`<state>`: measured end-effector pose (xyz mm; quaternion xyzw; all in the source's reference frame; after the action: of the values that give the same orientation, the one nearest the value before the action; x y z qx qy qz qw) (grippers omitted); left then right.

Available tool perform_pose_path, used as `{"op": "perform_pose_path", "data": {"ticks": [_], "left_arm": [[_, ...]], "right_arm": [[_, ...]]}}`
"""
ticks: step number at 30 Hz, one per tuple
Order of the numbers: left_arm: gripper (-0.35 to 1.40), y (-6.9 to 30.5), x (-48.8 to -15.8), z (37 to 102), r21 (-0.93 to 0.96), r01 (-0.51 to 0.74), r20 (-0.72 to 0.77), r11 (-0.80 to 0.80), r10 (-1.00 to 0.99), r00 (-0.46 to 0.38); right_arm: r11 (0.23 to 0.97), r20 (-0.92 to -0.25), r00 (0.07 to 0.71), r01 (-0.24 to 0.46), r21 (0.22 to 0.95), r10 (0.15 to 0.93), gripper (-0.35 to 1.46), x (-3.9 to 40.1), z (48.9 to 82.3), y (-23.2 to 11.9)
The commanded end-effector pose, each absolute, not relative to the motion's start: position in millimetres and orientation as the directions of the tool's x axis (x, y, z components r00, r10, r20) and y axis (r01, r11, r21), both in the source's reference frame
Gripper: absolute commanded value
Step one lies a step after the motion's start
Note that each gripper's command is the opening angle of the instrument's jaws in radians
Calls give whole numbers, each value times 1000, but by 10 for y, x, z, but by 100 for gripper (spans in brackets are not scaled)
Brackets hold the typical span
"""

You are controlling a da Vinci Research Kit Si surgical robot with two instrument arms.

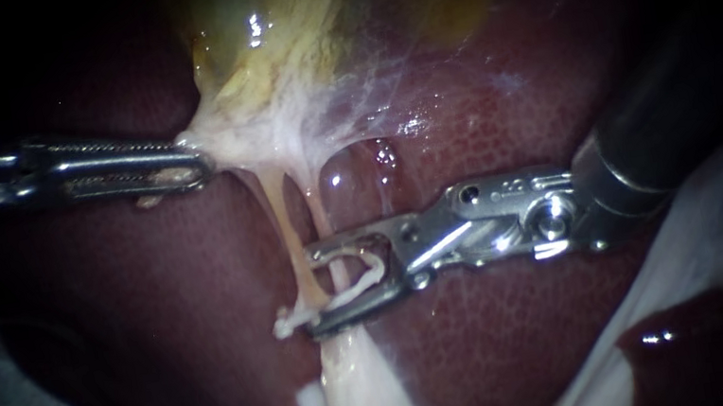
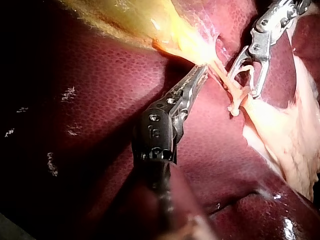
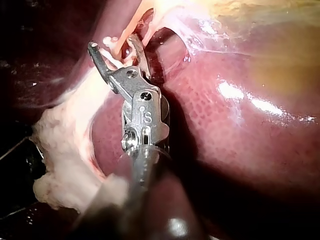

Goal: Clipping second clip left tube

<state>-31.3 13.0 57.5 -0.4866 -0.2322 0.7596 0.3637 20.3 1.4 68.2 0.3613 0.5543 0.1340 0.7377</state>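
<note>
Your left instrument clamps the gallbladder; your right instrument gapes astride the tubes. Clipping remains.

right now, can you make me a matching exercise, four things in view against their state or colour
Things:
1 left instrument
2 right instrument
3 gallbladder
4 liver

States:
A dark red, speckled
B jaws open, a pale tube between them
C yellowish, drawn out to a pale point
D jaws shut on the gallbladder's pale lower end

Pairs: 1-D, 2-B, 3-C, 4-A
</note>
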Motion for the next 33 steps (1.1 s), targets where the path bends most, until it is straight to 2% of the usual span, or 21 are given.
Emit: {"op": "perform_pose_path", "data": {"ticks": [1, 11, 23, 29, 33], "left_arm": [[-35, 130, -313, 575, -707, -327, -570, -628, 779, -262], [-35, 131, -315, 575, -707, -328, -570, -627, 779, -262], [-35, 131, -315, 575, -707, -328, -570, -627, 779, -262], [-35, 131, -315, 575, -706, -328, -570, -627, 779, -261], [-35, 131, -316, 575, -706, -328, -570, -627, 779, -261]], "right_arm": [[701, -723, 340, 210, 681, 601, 49, 206, 683, 15], [645, -709, 282, 295, 705, 646, 49, 232, 686, 9], [596, -711, 229, 411, 689, 665, 42, 238, 659, -5], [592, -711, 229, 420, 688, 664, 28, 235, 653, -5], [589, -709, 229, 421, 690, 667, 5, 231, 649, 0]]}}
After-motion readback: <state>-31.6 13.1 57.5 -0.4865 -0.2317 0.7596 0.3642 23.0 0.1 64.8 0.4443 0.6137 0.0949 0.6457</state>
